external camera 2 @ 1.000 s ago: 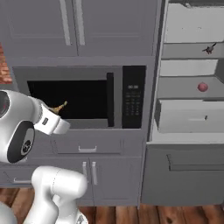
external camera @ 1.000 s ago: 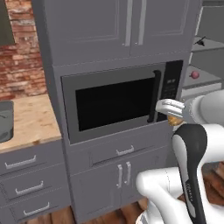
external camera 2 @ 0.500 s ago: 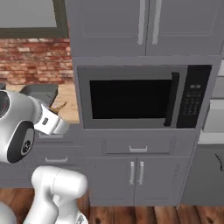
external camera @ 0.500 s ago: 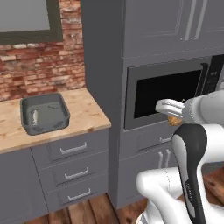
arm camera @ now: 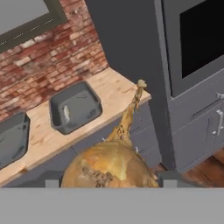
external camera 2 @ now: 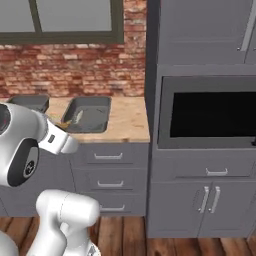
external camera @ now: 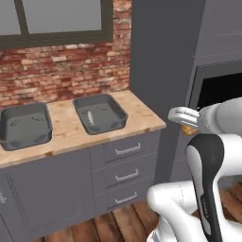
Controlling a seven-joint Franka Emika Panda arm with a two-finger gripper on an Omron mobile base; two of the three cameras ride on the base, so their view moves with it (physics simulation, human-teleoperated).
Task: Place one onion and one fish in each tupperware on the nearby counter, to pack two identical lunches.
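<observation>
My gripper (arm camera: 109, 181) is shut on a golden-brown onion (arm camera: 109, 164) whose dry stalk points up toward the counter (arm camera: 114, 89). From the left base view, the gripper (external camera: 185, 121) hangs in the air right of the counter's (external camera: 66, 134) end, the onion (external camera: 189, 130) just under it. Two dark grey tupperware stand on the wood-grain top: the nearer one (external camera: 99, 113) holds a slim pale shape that looks like a fish (external camera: 90, 116), and the other (external camera: 23, 125) is further left. Both tupperware (arm camera: 74, 107) (arm camera: 11, 136) also lie ahead in the hand view.
A tall grey cabinet with a black-doored microwave (external camera 2: 212, 112) stands right of the counter. Drawers with silver handles (external camera: 127, 150) sit below the top. A brick wall (external camera: 61, 71) and a window (external camera: 56, 19) back it. The floor (external camera: 118, 222) is wood planks.
The whole scene has slid right as the base moved left: the microwave went to the right edge and the counter with both tupperware came into view. The onion stays in the gripper.
</observation>
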